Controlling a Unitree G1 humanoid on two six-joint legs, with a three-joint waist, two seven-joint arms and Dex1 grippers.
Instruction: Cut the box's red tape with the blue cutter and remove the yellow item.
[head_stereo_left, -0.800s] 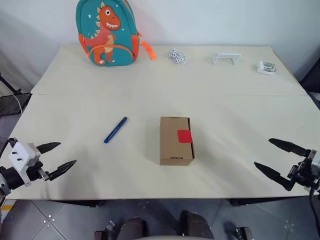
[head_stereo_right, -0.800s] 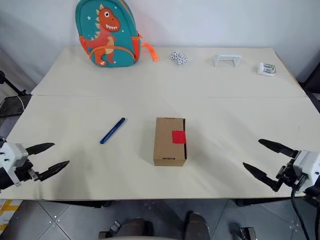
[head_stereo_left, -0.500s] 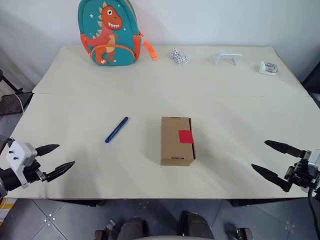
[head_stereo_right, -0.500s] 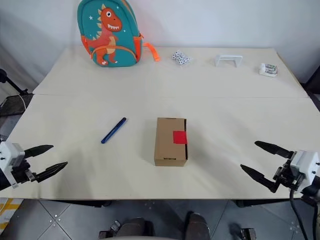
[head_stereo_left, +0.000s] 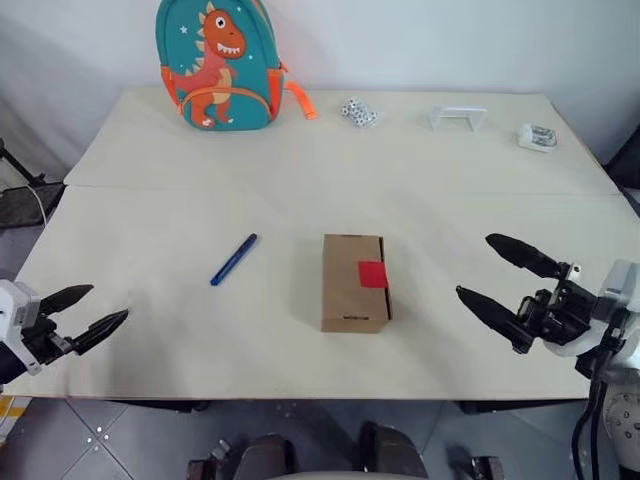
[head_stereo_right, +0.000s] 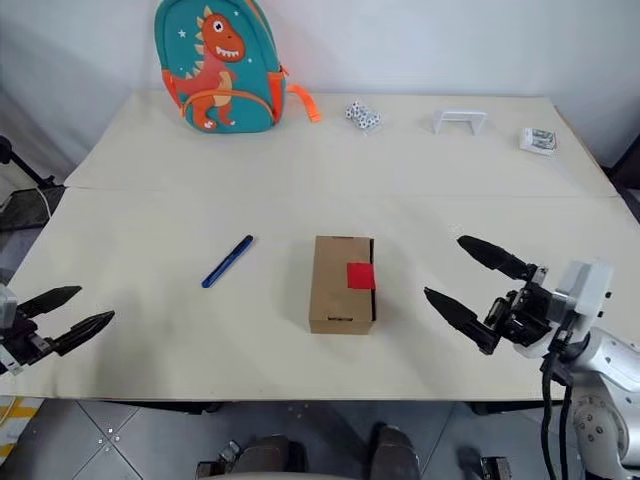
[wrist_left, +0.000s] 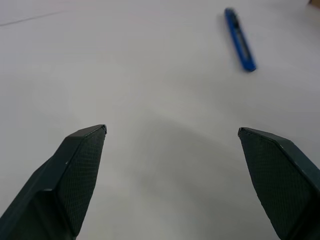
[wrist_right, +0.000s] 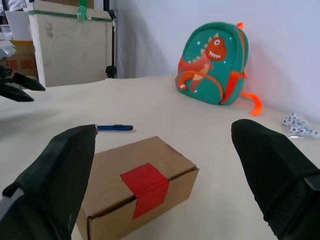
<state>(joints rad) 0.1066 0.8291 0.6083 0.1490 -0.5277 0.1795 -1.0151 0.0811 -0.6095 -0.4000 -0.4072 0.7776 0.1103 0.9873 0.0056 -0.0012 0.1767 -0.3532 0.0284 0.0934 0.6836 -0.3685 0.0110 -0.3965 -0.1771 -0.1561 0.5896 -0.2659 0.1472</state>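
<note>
The brown box (head_stereo_left: 353, 281) lies shut in the middle of the table, with the red tape (head_stereo_left: 371, 274) across its right top edge. The blue cutter (head_stereo_left: 232, 259) lies to its left on the table. My left gripper (head_stereo_left: 96, 311) hovers open at the table's front left edge, well short of the cutter (wrist_left: 240, 39). My right gripper (head_stereo_left: 488, 270) stands open to the right of the box, pointing toward it, with the box (wrist_right: 135, 195) and its tape (wrist_right: 146, 182) between its fingers' lines of sight. The yellow item is out of view.
A teal dinosaur backpack (head_stereo_left: 215, 62) stands at the table's (head_stereo_left: 300, 170) back left. Small dice-like pieces (head_stereo_left: 356, 112), a white bracket (head_stereo_left: 456, 117) and a small white device (head_stereo_left: 535, 137) lie along the back. A seam runs across the tabletop.
My right gripper has swung inward and up from the front right edge toward the box. My left gripper has drifted slightly outward to the left. Box and cutter have not moved.
</note>
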